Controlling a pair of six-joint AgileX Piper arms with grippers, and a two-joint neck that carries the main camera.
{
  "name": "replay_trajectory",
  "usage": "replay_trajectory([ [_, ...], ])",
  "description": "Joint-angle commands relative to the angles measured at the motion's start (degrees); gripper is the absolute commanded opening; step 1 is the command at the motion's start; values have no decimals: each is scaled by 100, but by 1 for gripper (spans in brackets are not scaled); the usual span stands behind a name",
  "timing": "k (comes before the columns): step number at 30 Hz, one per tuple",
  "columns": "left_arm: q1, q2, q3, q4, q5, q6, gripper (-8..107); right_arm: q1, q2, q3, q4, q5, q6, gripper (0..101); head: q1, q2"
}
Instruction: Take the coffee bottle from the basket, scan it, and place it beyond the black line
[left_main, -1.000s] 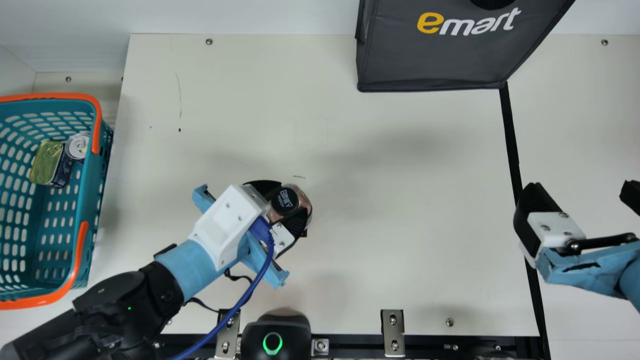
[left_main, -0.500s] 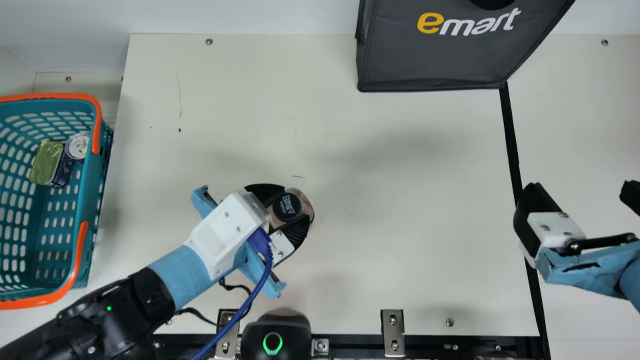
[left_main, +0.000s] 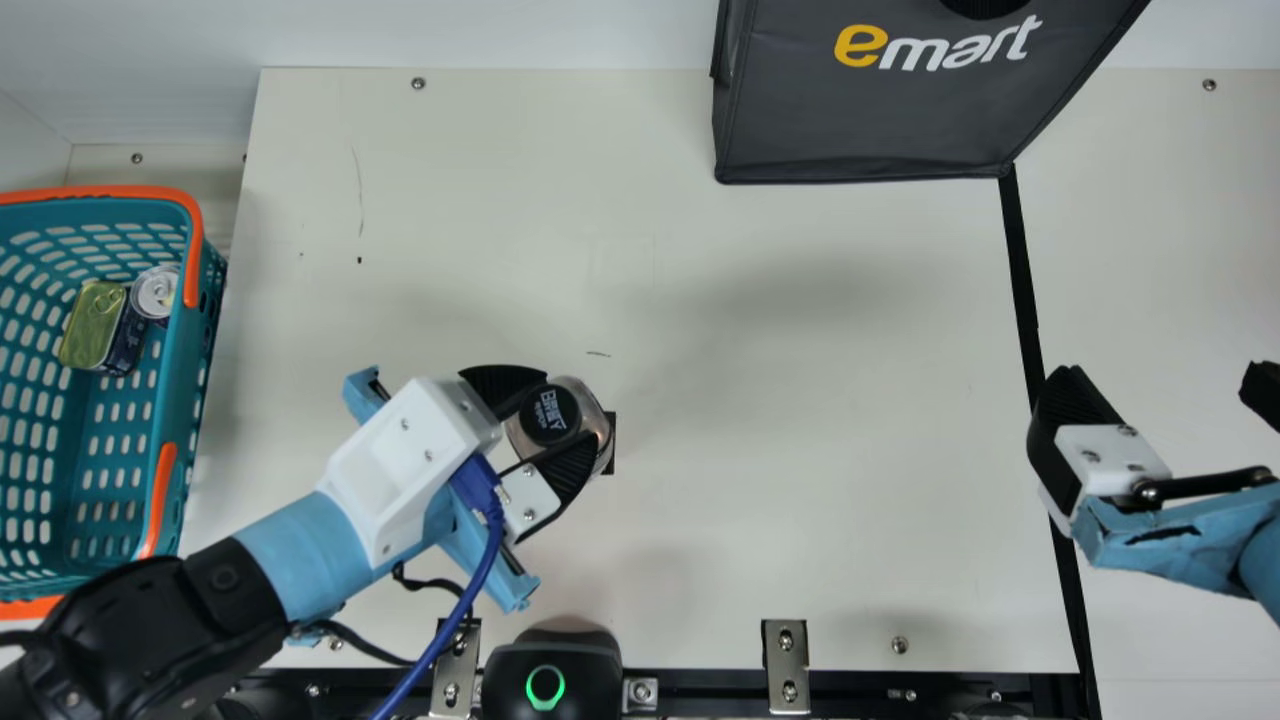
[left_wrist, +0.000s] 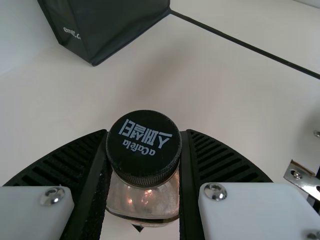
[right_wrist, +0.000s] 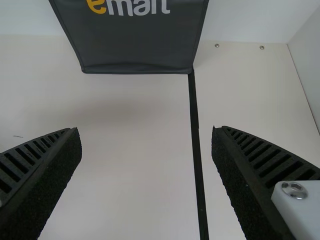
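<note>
Left claw nearer the basket

- Before you is a cream table, with a few screws set into its surface.
- At its far side you have a dark grey shopping bag standing upright.
- From the bag's near right corner, your black line runs down to the near edge.
- Toward the far left you can see a thin scratch and a dark speck.
- Around the middle lie a short dark mark and a small black patch.
- Two metal brackets sit at your near edge.
</note>
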Motion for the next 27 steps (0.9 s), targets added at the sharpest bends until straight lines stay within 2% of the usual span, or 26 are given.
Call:
replay_trajectory([
  [1, 86, -20, -10, -883, 88, 960, 10, 0, 0, 0, 0, 0, 0, 91, -157, 9],
  [8, 565, 21, 45, -2184, 372, 2546, 10, 0, 0, 0, 0, 0, 0, 91, -157, 9],
  [17, 1604, 344, -41, -3723, 905, 4616, 10, 0, 0, 0, 0, 0, 0, 91, -157, 9],
  [27, 2568, 915, -329, -4866, 1442, 6251, 10, 0, 0, 0, 0, 0, 0, 91, -157, 9],
])
